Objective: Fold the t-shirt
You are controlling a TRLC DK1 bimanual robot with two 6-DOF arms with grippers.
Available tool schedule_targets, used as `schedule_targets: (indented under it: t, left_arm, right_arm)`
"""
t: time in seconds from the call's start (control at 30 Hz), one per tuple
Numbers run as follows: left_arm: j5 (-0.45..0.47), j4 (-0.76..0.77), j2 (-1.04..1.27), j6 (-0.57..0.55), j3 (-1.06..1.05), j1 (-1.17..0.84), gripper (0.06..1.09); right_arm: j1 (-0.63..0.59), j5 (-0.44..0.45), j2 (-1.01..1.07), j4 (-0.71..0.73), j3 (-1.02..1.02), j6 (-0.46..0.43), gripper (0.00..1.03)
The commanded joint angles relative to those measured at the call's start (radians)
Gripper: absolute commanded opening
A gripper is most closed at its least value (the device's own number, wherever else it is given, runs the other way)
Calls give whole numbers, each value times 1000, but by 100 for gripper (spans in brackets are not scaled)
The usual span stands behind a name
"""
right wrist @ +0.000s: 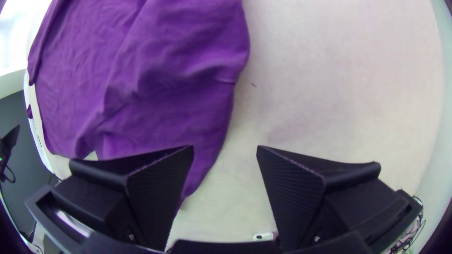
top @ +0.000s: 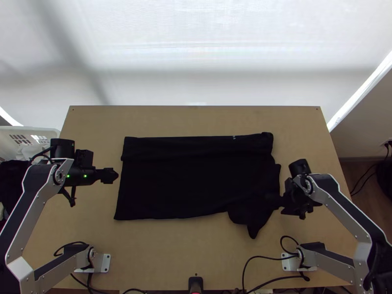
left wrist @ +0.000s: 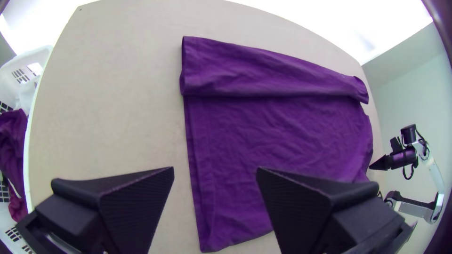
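Top view. T-shirt (top: 196, 181) is lying spread on the table (top: 161, 255), its far side turned over in a long strip (top: 196, 148). Left pincer (top: 115, 175) is hanging just beside the cloth's left side; right pincer (top: 277, 201) is hovering by the near right corner, where a loose flap (top: 252, 226) is trailing past the near edge. Main risk, my judgement: the flap is spoiling the outline, so a near-side fold is risking a crooked edge or a trapped lump unless that corner is being straightened first.

Left wrist view. Left pincer's fingers are standing wide, holding nothing; one is showing over bare table, the other across the shirt. The near-vertical side edge (left wrist: 195, 174) is showing layers lying close together. Possible fault: a shallow grip is catching the upper layer alone and peeling it back. The strip's far end (left wrist: 360, 89) is curling; an uneven pull could be skewing it further.

Right wrist view. Right pincer's fingers are also standing wide, nothing clamped; the cloth's edge is passing behind one finger (right wrist: 162, 188) and partly into the gap. Contact: cannot tell. Creases (right wrist: 106, 110) are gathering there. Closing too high or off-centre is risking a missed edge or a pinched wrinkle, and a drag from there is likely bunching the whole corner.
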Motion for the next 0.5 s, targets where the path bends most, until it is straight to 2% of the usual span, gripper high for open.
schedule_targets:
  t: [0.0, 0.07, 0.17, 0.27, 0.3, 0.4, 0.47]
  left_arm:
    - [-12, -11, -17, 23, -24, -6, 92]
    - [-17, -13, -17, 26, -24, -6, 92]
    - [-17, -17, -19, 29, -24, -7, 92]
    - [-18, -52, -17, 60, -21, -7, 92]
    - [-18, -82, -17, 86, -19, -7, 92]
    - [-20, -180, -13, 181, -16, -10, 92]
    - [-32, -224, -14, 237, -19, -9, 92]
  right_arm:
    - [5, -6, 43, 28, -23, -11, 62]
    - [9, -6, 60, 49, -21, -11, 61]
    - [18, -6, 67, 88, -21, -8, 48]
    - [47, -7, 77, 95, -17, -4, 46]
    - [58, -6, 78, 103, -17, 7, 42]
    - [74, -7, 77, 129, -17, 15, 15]
    - [87, -6, 72, 132, -12, 21, 4]
